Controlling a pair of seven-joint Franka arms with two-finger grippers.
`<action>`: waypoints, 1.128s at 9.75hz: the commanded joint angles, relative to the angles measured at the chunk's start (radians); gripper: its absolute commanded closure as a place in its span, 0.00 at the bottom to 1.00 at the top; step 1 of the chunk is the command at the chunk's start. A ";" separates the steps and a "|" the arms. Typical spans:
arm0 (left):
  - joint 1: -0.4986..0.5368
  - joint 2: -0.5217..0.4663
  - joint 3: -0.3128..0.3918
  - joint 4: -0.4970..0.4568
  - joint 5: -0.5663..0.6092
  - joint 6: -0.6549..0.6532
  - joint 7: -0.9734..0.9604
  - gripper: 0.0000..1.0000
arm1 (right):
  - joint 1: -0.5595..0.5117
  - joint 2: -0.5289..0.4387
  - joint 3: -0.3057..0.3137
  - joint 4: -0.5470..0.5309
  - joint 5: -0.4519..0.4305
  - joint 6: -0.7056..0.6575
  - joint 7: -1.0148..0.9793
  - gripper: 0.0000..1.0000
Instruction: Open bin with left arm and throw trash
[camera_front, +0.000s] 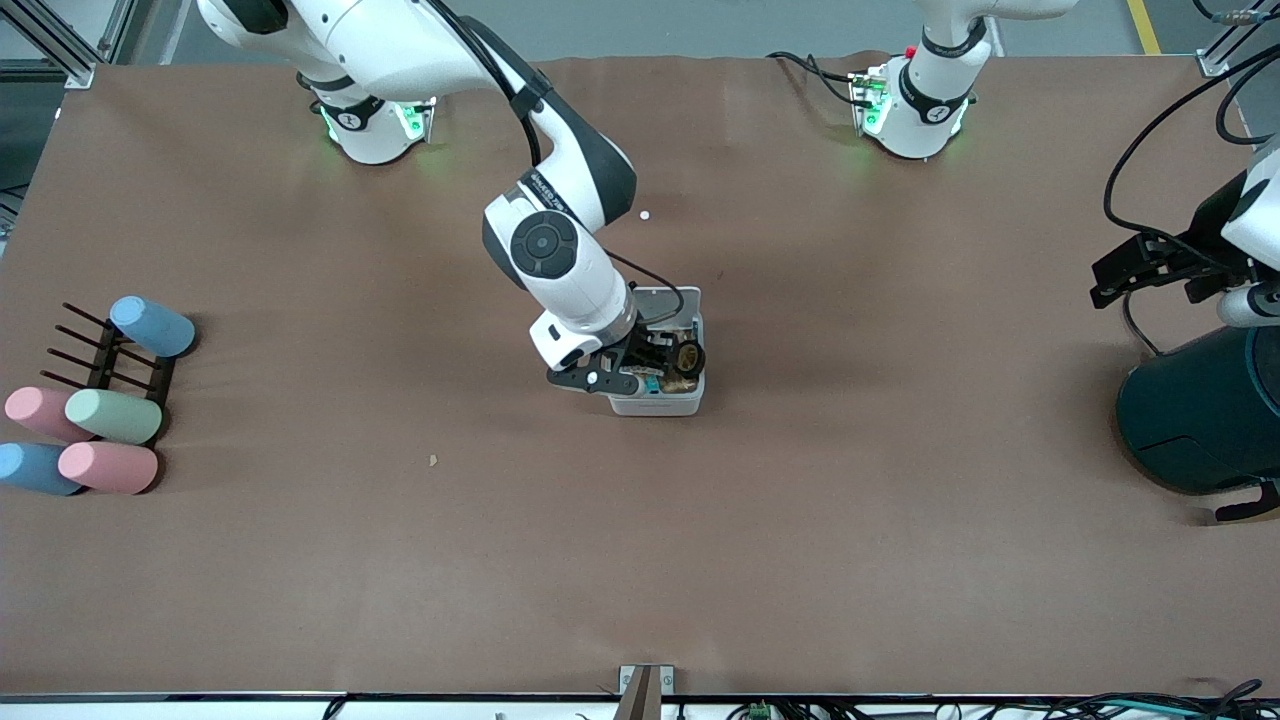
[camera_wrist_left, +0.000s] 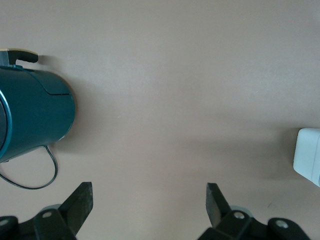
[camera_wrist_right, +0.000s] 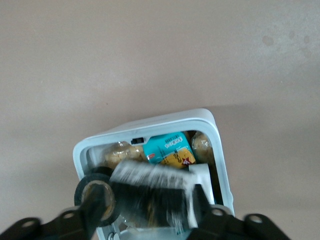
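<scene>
An open white box stands mid-table. My right gripper (camera_front: 655, 375) hangs just over its mouth. In the right wrist view the box (camera_wrist_right: 150, 122) holds a teal packet (camera_wrist_right: 167, 150) and brown round items. The dark tape-roll ring (camera_wrist_right: 95, 192) sits at its rim. The black packet (camera_wrist_right: 155, 195) shows blurred between the spread fingers of my right gripper (camera_wrist_right: 147, 212), loose over the opening. My left gripper (camera_front: 1105, 282) is open and empty, up over the table's left-arm end; in its own view the gripper (camera_wrist_left: 149, 200) is over bare table, with the box's corner (camera_wrist_left: 307, 155) at the edge.
A big dark teal cylindrical bin (camera_front: 1200, 410) lies under the left arm, also in the left wrist view (camera_wrist_left: 35, 112). Several pastel cups (camera_front: 110, 415) and a black rack (camera_front: 110, 355) are at the right arm's end. A white speck (camera_front: 644, 215) lies near the bases.
</scene>
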 joint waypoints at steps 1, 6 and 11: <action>0.012 0.004 0.015 0.017 -0.022 -0.024 0.017 0.00 | -0.001 0.000 -0.007 0.014 -0.003 -0.024 0.019 0.01; 0.038 0.013 0.031 0.019 -0.022 -0.023 0.067 0.00 | -0.211 -0.226 -0.013 0.026 0.004 -0.368 0.002 0.01; 0.029 0.013 0.026 0.022 -0.020 -0.023 0.025 0.00 | -0.576 -0.481 -0.013 0.017 -0.026 -0.840 -0.432 0.01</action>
